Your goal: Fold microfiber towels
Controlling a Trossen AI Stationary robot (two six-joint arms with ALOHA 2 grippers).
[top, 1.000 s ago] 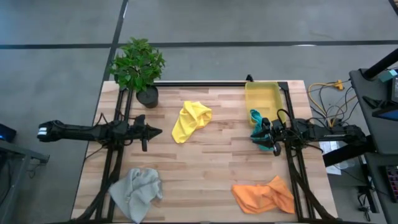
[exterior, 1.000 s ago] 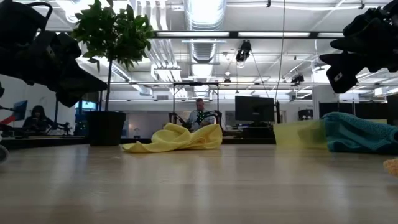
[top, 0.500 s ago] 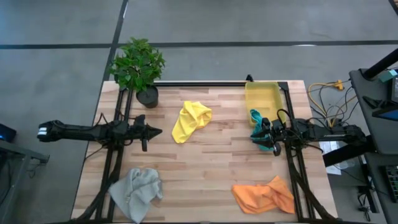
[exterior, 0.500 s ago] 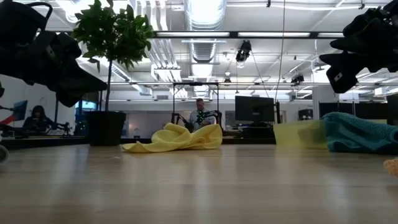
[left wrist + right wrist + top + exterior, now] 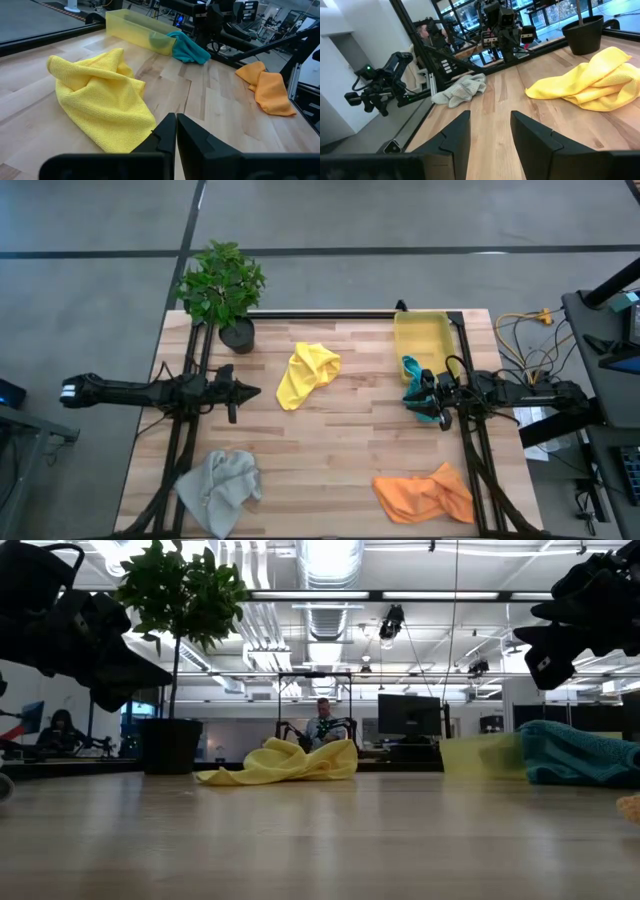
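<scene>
At the left side of the worktop [image 5: 330,450] the left gripper [image 5: 250,391] hangs in the air with its jaws pressed together and nothing between them; it points across toward the yellow towel [image 5: 305,374], which lies just beside it, a little further back. Over on the right, the right gripper [image 5: 428,398] has its jaws apart and empty; it sits right by the teal towel [image 5: 413,385], but I cannot tell if it touches it.

No towel looks folded yet, and neither arm has hold of one, so I think the job is only at its start; the step in hand looks like choosing a towel and reaching for it. The next move likely needs the right jaws to come down on an edge or corner of the teal towel, then pull it flat before any fold.

From above, the yellow towel is a crumpled heap, longer than it is wide; its long line runs from the back right to the front left, slanting toward the left arm. The teal towel is bunched just in front of the yellow bin [image 5: 422,331]. The grey towel [image 5: 220,488] lies rumpled at the front left corner; the orange towel [image 5: 425,494] lies at the front right, stretched mostly side to side. A potted plant [image 5: 222,288] stands at the back left.
</scene>
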